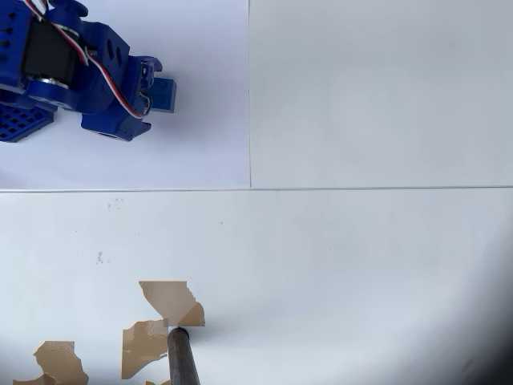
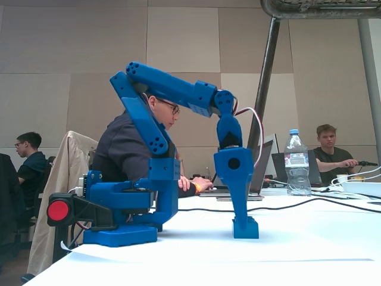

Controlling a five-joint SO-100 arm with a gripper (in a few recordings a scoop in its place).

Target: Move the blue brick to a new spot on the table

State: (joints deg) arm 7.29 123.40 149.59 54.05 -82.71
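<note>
Tool [image 1: 152,96] down at the counter [image 1: 361,265], top left of the overhead view, and it looks still open around the brick [image 1: 164,95]: a square blue block sits right at the fingertips, pressed against the nearer finger, its right half sticking out toward the seam between the pale panels. Studs are too small to make out from above. In the fixed view the arm [image 2: 161,119] folds over and drops straight down, with the tool [image 2: 245,226] planted at the counter surface and the brick [image 2: 246,227] a blocky blue shape at the very tip; from this side I can't separate finger from brick, nor say whether it is resting on the surface or just off it. So the grasp appears not yet made, and that reads as the early part of the job. Nothing suggests a new spot has been reached, since the brick sits close to the arm's base [image 1: 20,120]. What's left, by my reckoning: close the grip, lift, carry across the open white surface, set down, let go. Plenty of bare counter lies to the right and below, with torn tan patches [image 1: 172,301] and a dark rod [image 1: 183,357] at the bottom edge, well apart from the action. Behind the counter, people sit at laptops, and a water bottle [image 2: 296,164] stands off to the right.
</note>
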